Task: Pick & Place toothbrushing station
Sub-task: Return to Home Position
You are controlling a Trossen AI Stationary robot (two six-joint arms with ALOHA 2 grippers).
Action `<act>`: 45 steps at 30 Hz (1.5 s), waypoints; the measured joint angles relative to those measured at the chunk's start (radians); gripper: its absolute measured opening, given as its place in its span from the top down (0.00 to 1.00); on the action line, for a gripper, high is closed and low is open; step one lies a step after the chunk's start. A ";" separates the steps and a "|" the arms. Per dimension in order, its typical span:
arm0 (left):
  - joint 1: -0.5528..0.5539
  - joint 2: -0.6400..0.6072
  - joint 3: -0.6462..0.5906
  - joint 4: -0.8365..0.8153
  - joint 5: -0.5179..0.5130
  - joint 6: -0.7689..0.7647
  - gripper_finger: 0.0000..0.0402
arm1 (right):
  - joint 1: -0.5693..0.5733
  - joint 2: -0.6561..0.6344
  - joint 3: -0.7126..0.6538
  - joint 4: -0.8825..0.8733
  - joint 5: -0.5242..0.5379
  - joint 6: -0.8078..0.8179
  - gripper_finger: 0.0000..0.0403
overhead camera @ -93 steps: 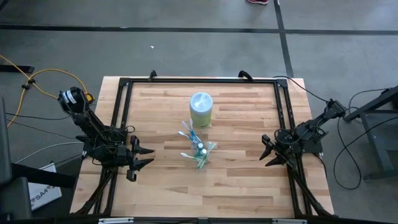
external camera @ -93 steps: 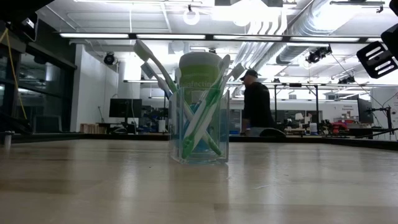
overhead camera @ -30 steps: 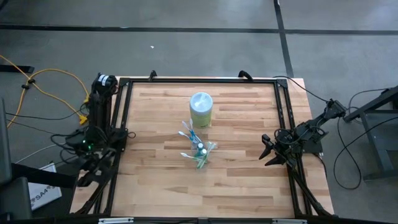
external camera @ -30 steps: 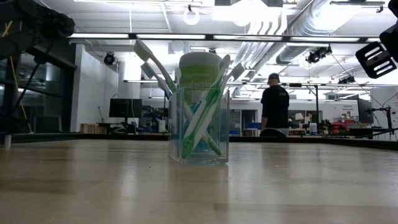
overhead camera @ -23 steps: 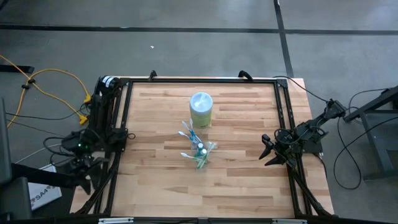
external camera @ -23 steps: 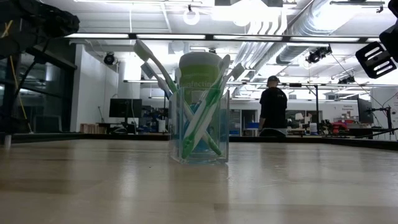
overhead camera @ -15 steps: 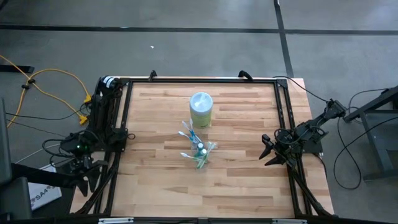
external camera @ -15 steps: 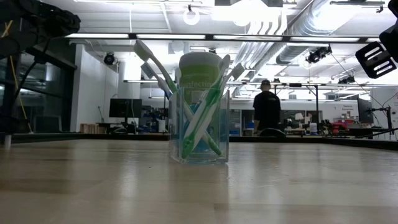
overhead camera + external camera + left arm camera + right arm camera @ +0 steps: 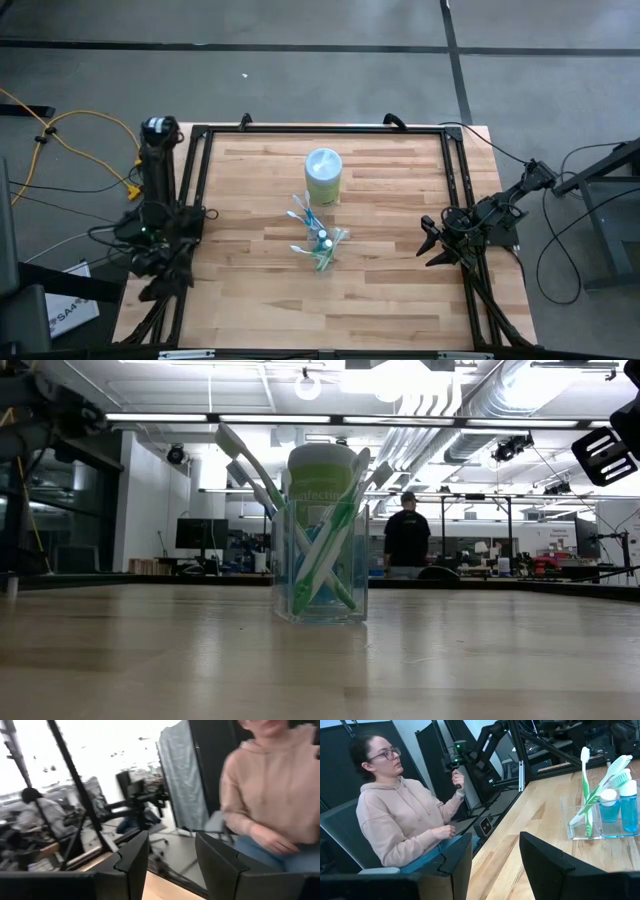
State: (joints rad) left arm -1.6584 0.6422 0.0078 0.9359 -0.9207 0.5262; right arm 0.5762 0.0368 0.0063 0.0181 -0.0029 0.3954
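A small clear tumbler [image 9: 321, 248] stands on its base in the middle of the table. Several blue-and-white and green-and-white toothbrushes [image 9: 318, 550] stick into it, heads up, leaning on its rim. Two blue bottles [image 9: 619, 806] stand in it too. My left gripper [image 9: 172, 864] is open and holds nothing. It hangs over the table's left frame rail [image 9: 163, 283], far from the tumbler. My right gripper [image 9: 432, 246] is open at the table's right side and points toward the tumbler [image 9: 598, 816].
A green-and-white canister [image 9: 323, 175] stands just behind the tumbler toward the far edge. A black frame [image 9: 320, 129] runs round the table. A person in a beige hoodie [image 9: 402, 827] sits beyond the table's near side. Another person [image 9: 405, 538] walks in the room behind.
My left arm has swung outward past the table's left edge and then back toward the frame rail, its gripper staying open. The tumbler and its contents have not moved. The person in the room behind has walked rightward and then back.
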 joint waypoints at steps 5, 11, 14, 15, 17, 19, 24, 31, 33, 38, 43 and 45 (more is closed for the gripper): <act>0.237 -0.018 0.000 0.012 0.150 -0.054 0.61 | 0.000 0.000 0.000 0.000 0.000 0.000 0.61; 0.513 -0.011 0.000 -0.028 0.388 -0.180 0.61 | 0.000 0.000 0.000 0.000 0.000 0.000 0.61; 0.645 -0.010 0.000 -0.065 0.524 -0.246 0.61 | 0.000 0.000 0.000 0.000 0.000 0.000 0.61; 0.684 -0.011 0.000 -0.076 0.566 -0.267 0.61 | 0.000 0.000 0.000 0.000 0.000 0.000 0.61; 0.761 -0.011 0.000 -0.109 0.642 -0.316 0.61 | 0.000 0.000 0.000 0.000 0.000 0.000 0.61; 0.829 -0.012 0.000 -0.137 0.710 -0.347 0.61 | 0.000 0.000 0.000 0.000 0.000 0.000 0.61; 0.999 -0.012 0.000 -0.178 0.825 -0.418 0.61 | 0.000 0.000 0.000 0.000 0.000 0.000 0.61; 1.227 -0.012 0.000 -0.218 1.068 -0.485 0.61 | 0.000 0.000 0.000 0.000 0.000 0.000 0.61; 1.286 -0.012 0.000 -0.220 1.155 -0.506 0.61 | 0.000 0.000 0.000 0.000 0.000 0.000 0.61; 1.413 -0.012 0.000 -0.239 1.372 -0.533 0.61 | 0.000 0.000 0.000 0.000 0.000 0.000 0.61; 1.509 -0.013 0.000 -0.247 1.598 -0.523 0.61 | 0.000 0.000 0.000 0.000 0.000 0.000 0.61; 1.541 -0.013 0.000 -0.254 1.637 -0.530 0.61 | 0.000 0.000 0.000 0.000 0.000 0.000 0.61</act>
State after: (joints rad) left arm -0.1174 0.6296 0.0074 0.6820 0.7164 -0.0042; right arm 0.5758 0.0368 0.0063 0.0181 -0.0029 0.3954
